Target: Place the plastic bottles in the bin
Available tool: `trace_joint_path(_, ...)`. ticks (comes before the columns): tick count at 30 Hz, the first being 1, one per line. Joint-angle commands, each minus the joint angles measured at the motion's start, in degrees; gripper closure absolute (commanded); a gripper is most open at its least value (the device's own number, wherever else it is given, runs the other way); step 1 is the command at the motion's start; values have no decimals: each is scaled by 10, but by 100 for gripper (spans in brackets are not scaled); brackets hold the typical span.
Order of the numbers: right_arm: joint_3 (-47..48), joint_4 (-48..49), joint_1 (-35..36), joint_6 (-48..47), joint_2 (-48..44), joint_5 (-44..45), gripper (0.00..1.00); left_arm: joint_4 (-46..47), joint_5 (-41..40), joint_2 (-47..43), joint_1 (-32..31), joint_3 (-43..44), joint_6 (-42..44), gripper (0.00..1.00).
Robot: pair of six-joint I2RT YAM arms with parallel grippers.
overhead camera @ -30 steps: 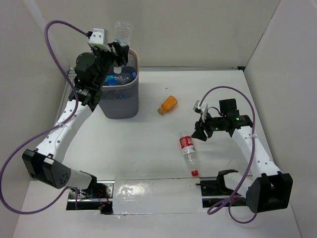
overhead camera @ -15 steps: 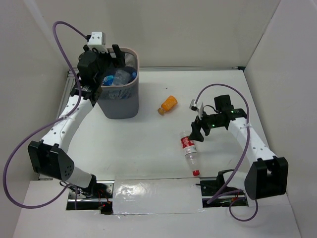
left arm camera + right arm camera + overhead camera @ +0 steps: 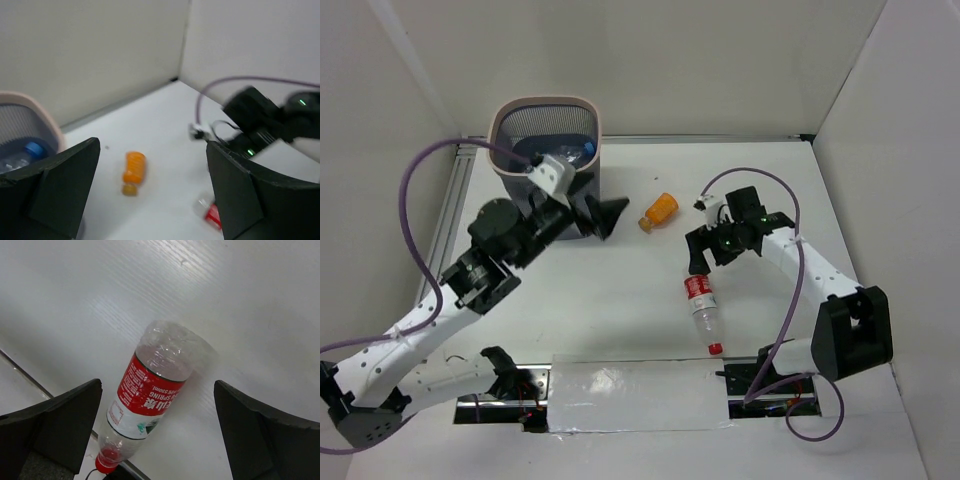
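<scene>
Currently both the left jaws and the right jaws gape wide, holding nothing. The right jaws hover over the clear plastic bottle with a red label (image 3: 150,390), lying on the white table (image 3: 610,310). The short orange bottle (image 3: 661,210) lies near the grey mesh bin (image 3: 545,103). Closing off-centre on that round, slippery body could roll it away.

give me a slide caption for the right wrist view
Open right tool above a red-labelled bottle lying on the white table.
</scene>
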Motion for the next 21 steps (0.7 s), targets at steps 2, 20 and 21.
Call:
trace_joint_path(2, -18, 29, 19, 58, 17, 65, 0, -49, -77, -50, -108, -102, -9, 0)
trace_joint_path(20, 11, 22, 87, 103, 164, 125, 14, -120, -266, -107, -307, -275, -186, 0)
trace_joint_path(21, 11, 22, 87, 103, 164, 125, 22, -120, -266, -107, -307, -281, -186, 0)
